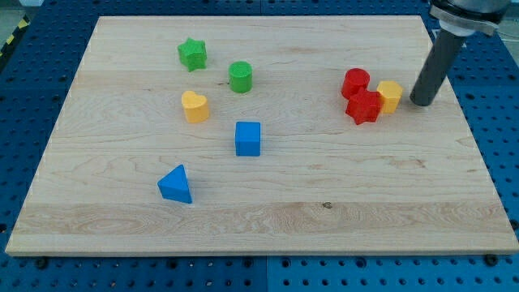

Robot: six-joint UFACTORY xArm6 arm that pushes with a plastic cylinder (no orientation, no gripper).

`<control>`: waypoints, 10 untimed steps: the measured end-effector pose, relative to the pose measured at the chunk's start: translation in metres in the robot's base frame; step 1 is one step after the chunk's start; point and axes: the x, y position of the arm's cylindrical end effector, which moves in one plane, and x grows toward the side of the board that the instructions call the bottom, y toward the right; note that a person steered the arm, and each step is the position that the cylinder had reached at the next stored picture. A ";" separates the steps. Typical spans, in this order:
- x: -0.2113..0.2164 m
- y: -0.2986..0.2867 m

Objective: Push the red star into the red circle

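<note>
The red star (363,108) lies at the view's right, touching the red circle (355,83) just above it. A yellow block (390,96) touches the star's right side. My tip (421,102) rests on the board just to the right of the yellow block, a small gap apart from it. The dark rod rises from there to the view's top right.
On the view's left lie a green star (192,54), a green circle (240,77), a yellow heart (195,106), a blue cube (248,139) and a blue triangle (176,185). The wooden board (268,219) ends close to the right of my tip.
</note>
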 end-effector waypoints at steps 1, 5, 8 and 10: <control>0.036 0.006; 0.065 -0.080; 0.040 -0.078; 0.037 -0.078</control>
